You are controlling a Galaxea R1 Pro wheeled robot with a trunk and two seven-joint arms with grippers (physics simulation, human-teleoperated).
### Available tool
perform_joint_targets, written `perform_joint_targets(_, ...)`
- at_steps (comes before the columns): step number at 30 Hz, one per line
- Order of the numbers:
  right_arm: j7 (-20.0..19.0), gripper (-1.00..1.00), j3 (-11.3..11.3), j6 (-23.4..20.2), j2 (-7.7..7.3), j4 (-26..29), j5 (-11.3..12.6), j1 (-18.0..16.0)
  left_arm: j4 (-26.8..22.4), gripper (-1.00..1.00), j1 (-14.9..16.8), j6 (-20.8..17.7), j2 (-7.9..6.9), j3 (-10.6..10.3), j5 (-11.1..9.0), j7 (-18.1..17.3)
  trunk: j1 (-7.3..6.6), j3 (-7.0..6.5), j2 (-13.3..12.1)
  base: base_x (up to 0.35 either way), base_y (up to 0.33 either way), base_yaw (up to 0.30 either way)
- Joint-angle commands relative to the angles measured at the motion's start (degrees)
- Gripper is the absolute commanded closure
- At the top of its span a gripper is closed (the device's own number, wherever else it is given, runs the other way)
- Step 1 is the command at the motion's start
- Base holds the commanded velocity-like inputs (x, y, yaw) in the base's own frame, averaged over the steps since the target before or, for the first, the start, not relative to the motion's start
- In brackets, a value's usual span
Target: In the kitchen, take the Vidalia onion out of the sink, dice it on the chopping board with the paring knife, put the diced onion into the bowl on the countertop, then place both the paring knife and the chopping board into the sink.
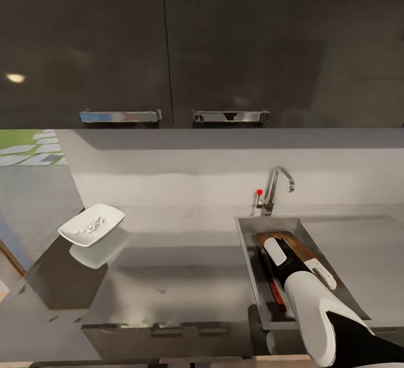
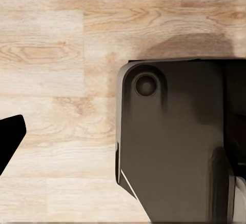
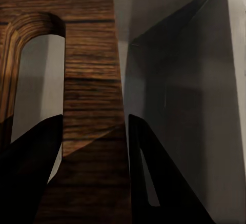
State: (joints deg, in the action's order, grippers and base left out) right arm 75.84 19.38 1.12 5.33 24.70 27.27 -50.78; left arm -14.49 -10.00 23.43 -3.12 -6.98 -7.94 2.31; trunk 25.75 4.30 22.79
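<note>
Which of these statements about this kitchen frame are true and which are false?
1. The brown wooden chopping board lies inside the stainless-steel sink. True.
2. The shallow white bowl sits in the sink. False: it stands on the grey countertop, well to the basin's left.
3. The bowl holds pale diced pieces. True.
4. The right claw straddles the board's edge beside its handle slot. True.
5. The chrome tap stands beside the bowl. False: it rises behind the sink.
</note>
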Motion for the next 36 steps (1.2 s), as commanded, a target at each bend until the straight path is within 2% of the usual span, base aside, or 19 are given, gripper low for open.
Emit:
perform_joint_targets(1, 0.1, 1.00, 0.1, 0.1, 0.03, 0.1, 0.1, -0.1, 0.0, -1.00, 0.0, 0.1, -0.04, -0.5, -0.5, 0.2, 0.03, 0.20, 0.1, 0.002, -0.001, 0.007)
perform_joint_targets(29, 0.0, 1.00, 0.1, 0.1, -0.20, 0.1, 0.1, 0.0, 0.4, -1.00, 0.0, 0.1, -0.04, -0.4, -0.5, 0.2, 0.03, 2.68, 0.1, 0.000, 0.000, 0.044)
perform_joint_targets(36, 0.1, 1.00, 0.1, 0.1, -0.23, 0.1, 0.1, -0.1, 0.4, -1.00, 0.0, 0.1, -0.04, -0.4, -0.5, 0.2, 0.03, 2.84, 0.1, 0.000, 0.000, 0.016)
